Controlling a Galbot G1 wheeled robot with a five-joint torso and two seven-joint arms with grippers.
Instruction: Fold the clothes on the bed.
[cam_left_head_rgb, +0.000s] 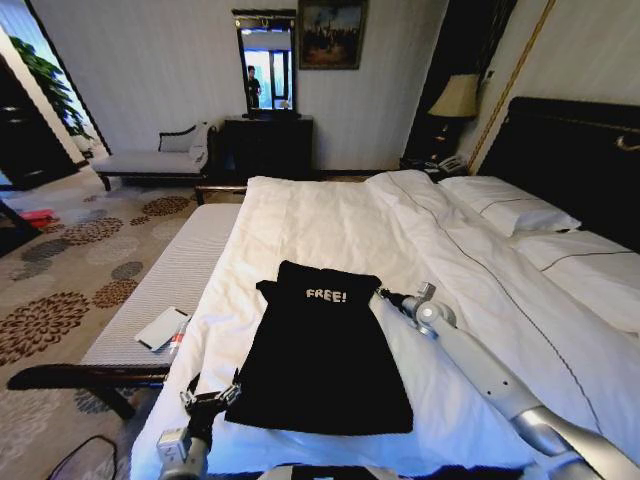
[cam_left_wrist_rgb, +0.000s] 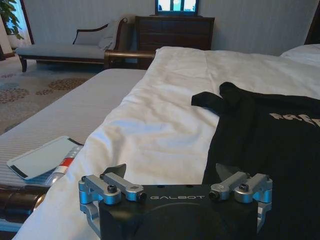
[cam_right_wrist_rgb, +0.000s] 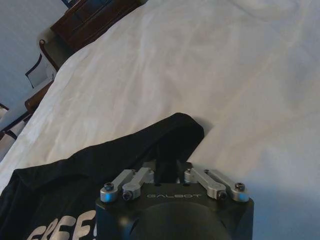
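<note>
Black "FREE!" garment (cam_left_head_rgb: 322, 350) lay flat, unfolded, near the bed's (cam_left_head_rgb: 330, 220) foot. Your right gripper (cam_right_wrist_rgb: 172, 170) was slightly open at its far corner; left gripper (cam_left_wrist_rgb: 172, 172) spread beside the near hem. Folding not yet done.

- You can read "FREE!" in small white letters on the black garment (cam_left_head_rgb: 320, 350), near its far end as it lies flat on the bed (cam_left_head_rgb: 330, 220).
- In your left wrist view the same lettering is cut by the picture's edge and shows as partial white letters only.
- In your right wrist view you see "FREE" without its end.
- "GALBOT" stands in light letters on the black body of the left tool (cam_left_wrist_rgb: 175, 175).
- "GALBOT" also stands on the body of the right tool (cam_right_wrist_rgb: 174, 167).
</note>
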